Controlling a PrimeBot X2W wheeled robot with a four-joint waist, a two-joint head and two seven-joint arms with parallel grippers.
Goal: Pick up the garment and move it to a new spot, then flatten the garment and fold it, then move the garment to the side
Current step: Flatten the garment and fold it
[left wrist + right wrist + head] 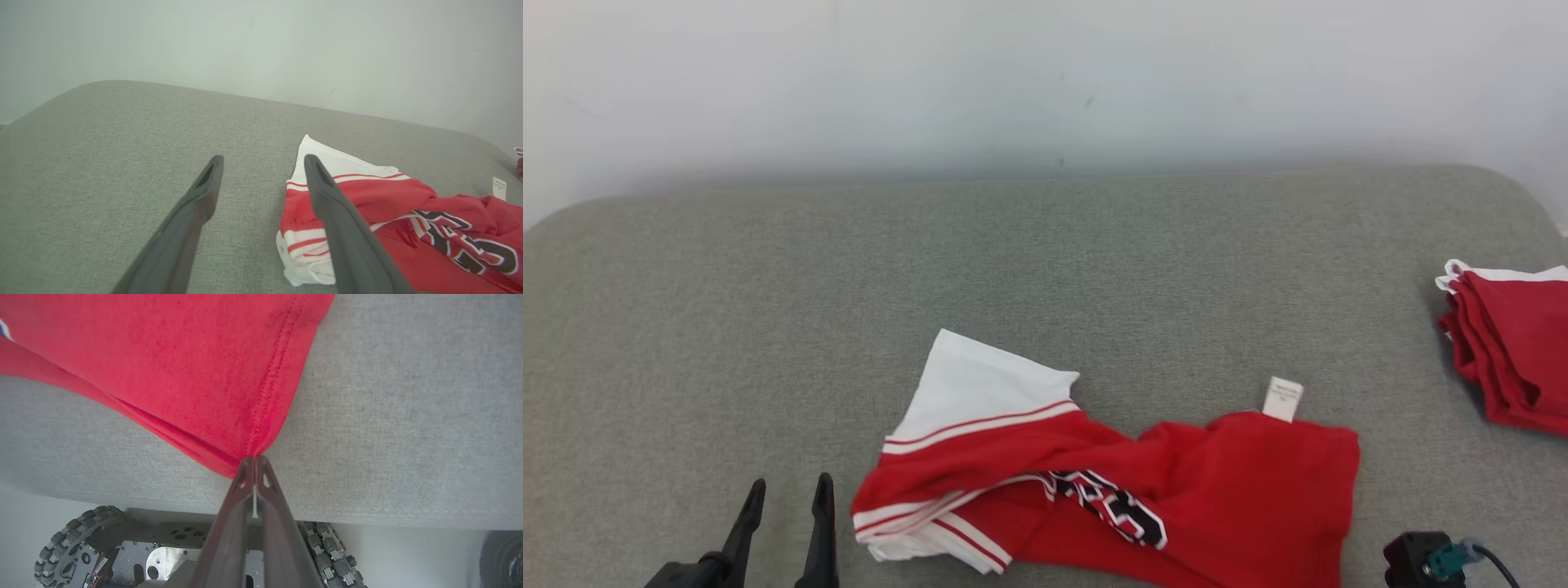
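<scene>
The crumpled red and white cloth jersey [1176, 498] lies near the middle of the grey fabric surface [768, 286]. It looks soft, light and floppy, so it is best held by its corners. The right end effector [254, 459] pinches its near right corner. The left end effector [792, 483] is released, just left of it. There is one jersey, and one folded red pile [1511, 351] at the right.

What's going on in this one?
The robot is working on a crumpled red and white garment that lies on the grey table. Its right gripper has its fingers shut on a red corner of the garment at the table's near edge. The left gripper is open beside the garment's white striped end and holds nothing. The garment lies bunched, not yet flattened or folded. A pile of red clothes sits at the table's right edge.
</scene>
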